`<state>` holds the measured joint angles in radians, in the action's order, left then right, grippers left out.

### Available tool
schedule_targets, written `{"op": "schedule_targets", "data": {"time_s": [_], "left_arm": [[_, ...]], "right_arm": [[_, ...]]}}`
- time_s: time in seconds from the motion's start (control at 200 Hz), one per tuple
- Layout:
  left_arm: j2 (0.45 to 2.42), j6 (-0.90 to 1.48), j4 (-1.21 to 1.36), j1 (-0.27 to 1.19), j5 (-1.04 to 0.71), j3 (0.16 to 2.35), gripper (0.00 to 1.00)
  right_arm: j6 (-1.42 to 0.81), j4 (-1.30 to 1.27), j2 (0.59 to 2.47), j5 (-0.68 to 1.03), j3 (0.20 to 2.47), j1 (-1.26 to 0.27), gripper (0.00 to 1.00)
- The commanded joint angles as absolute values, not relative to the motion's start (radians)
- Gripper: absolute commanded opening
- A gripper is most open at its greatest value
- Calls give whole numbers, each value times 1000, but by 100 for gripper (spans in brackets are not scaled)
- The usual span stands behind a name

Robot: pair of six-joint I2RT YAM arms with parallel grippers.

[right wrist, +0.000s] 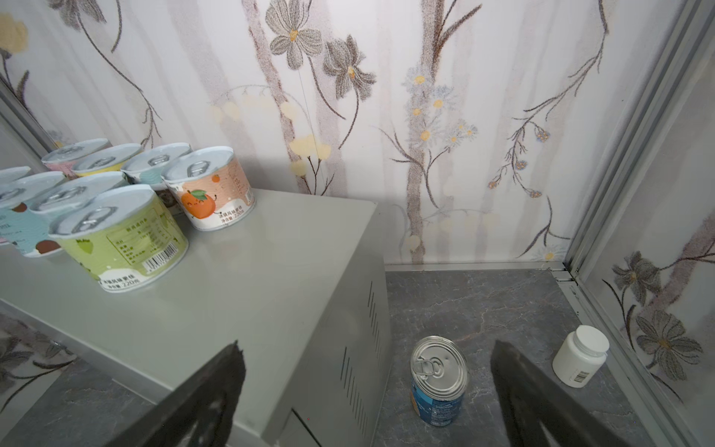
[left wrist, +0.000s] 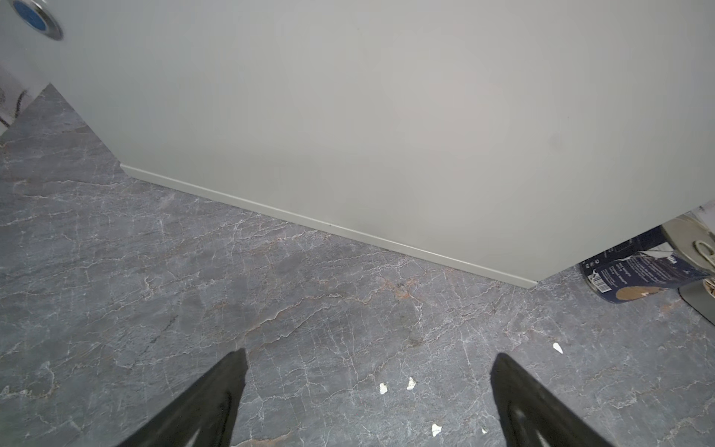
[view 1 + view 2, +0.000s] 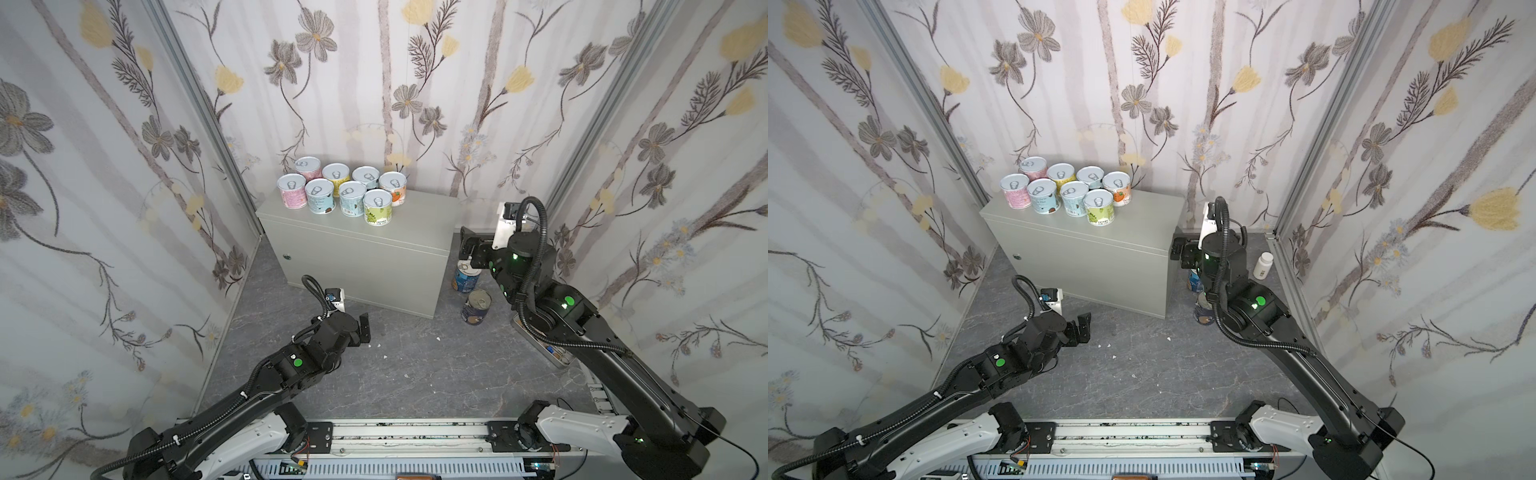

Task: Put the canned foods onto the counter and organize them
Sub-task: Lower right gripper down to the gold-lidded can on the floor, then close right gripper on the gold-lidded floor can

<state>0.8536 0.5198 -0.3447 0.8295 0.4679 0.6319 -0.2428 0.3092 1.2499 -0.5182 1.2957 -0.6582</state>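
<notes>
A: Our right gripper (image 1: 367,348): jaws spread wide, holding nothing. Left gripper (image 2: 371,356) same, over the floor (image 2: 309,309) before the counter (image 3: 365,253) front.
B: Cans?
A: We count eight short cans (image 3: 352,195) atop the counter, left end. Two tall ones on the floor: blue can (image 1: 439,381) upright below the right gripper, betw. its fingertips; navy can (image 3: 476,307) just beside it. One pill bottle (image 1: 580,354) nr the wall (image 1: 503,193).

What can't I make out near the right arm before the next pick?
- Blue can: both top views, right arm covers part of it.
- Dark navy can: left wrist view, cut by the frame edge; label text blurred.
- Flat tin: top view, mostly under the right arm.
- Back-row cans: top views, front row hides their labels.
</notes>
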Motion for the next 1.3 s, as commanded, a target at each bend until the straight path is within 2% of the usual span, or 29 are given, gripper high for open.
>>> {"op": "schedule_targets", "data": {"time_s": [0.0, 0.17, 0.335, 0.655, 0.849, 1.034, 1.294], "left_arm": [[857, 563, -279, 833, 474, 594, 100], [862, 591, -227, 832, 473, 541, 100], [870, 602, -194, 832, 477, 509, 100], [911, 612, -110, 832, 480, 445, 100], [937, 607, -55, 833, 490, 422, 100], [949, 597, -7, 833, 502, 402, 100], [960, 594, 42, 831, 505, 396, 100]], "right_arm": [[-278, 271, 1165, -423, 1175, -625, 100], [-315, 225, 1070, -322, 974, -547, 100], [-344, 169, 1072, -244, 846, -489, 100], [-431, 80, 1156, -271, 652, -482, 100], [-461, 45, 1203, -270, 610, -483, 100], [-487, 36, 1250, -346, 601, -481, 100], [-504, -35, 1367, -325, 606, -477, 100]]}}
